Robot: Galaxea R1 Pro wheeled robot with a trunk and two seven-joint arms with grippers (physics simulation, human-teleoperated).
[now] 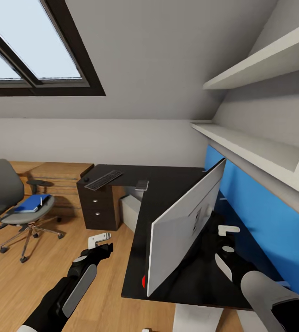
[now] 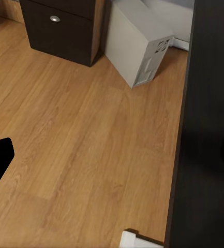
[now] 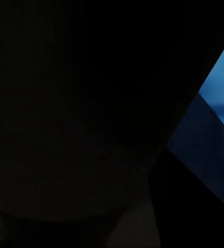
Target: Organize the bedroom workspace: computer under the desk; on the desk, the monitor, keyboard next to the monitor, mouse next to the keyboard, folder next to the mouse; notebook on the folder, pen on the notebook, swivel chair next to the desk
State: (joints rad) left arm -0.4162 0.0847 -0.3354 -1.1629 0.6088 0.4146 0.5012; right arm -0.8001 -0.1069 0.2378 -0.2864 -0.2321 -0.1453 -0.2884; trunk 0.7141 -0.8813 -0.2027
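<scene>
Nearest, the right pincer (image 1: pixel 227 240) sits low over the glossy black tabletop (image 1: pixel 167 184), tucked behind the monitor (image 1: pixel 186 226). The monitor stands on the tabletop with its pale back toward the camera, its long axis running from the near edge away toward the blue back panel (image 1: pixel 260 216). The white fingertips (image 1: pixel 228 229) show just beside the screen's far face, but whether they grip the monitor or its stand I cannot tell; the right wrist view is almost all dark, with a wedge of blue panel at one side.

To the left, the left pincer (image 1: pixel 104 243) hangs over the wooden floor (image 1: pixel 11 286), well apart from the tabletop's edge; its fingers stand wide apart with nothing between them. Its wrist camera looks down at the light grey computer (image 2: pixel 140 46) standing under the tabletop beside a dark cabinet (image 1: pixel 98 207).

Farther off, the keyboard (image 1: pixel 103 180) lies on the far wing of the tabletop, with the small black mouse (image 1: pixel 86 179) just at its left end and the grey notebook (image 1: pixel 142 185) near its right.

Farthest left, the swivel chair (image 1: pixel 15 203) stands well apart from the tabletop, the blue folder (image 1: pixel 32 203) flat on its seat with the white pen (image 1: pixel 41 200) on it. By my judgement the right arm is the one placed for the monitor, which lies immediately to its left.
</scene>
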